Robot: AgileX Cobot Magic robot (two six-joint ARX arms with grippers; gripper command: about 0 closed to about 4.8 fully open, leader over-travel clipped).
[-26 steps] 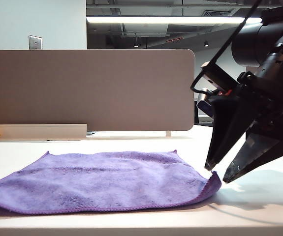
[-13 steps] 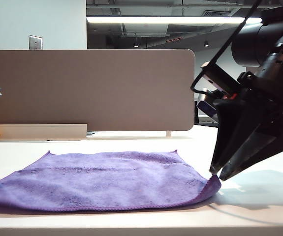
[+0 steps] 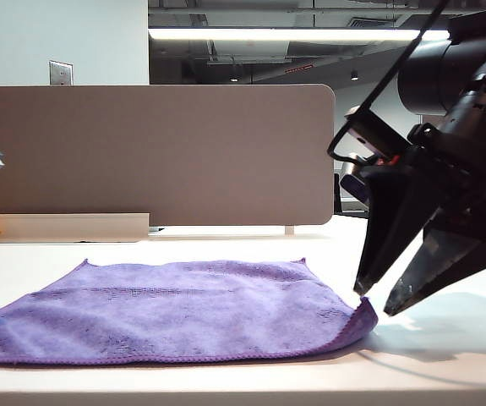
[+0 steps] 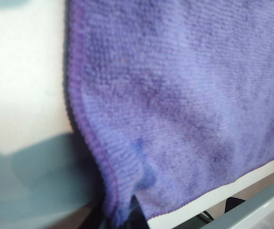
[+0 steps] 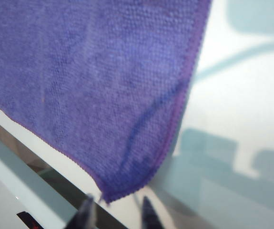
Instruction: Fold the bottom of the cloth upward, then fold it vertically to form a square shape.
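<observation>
Presently listed: one purple fuzzy microfibre cloth (image 3: 179,309) with stitched hem, lying flat on the white bench (image 3: 445,372) before a beige partition panel (image 3: 154,152). Right gripper (image 3: 374,302), black, poised just over the cloth's near right corner, fingers (image 5: 148,210) parted and holding nothing. Left gripper (image 4: 122,222) at the cloth's near left corner, fabric bunched against its dark tips; those fingers are clenched on the cloth
</observation>
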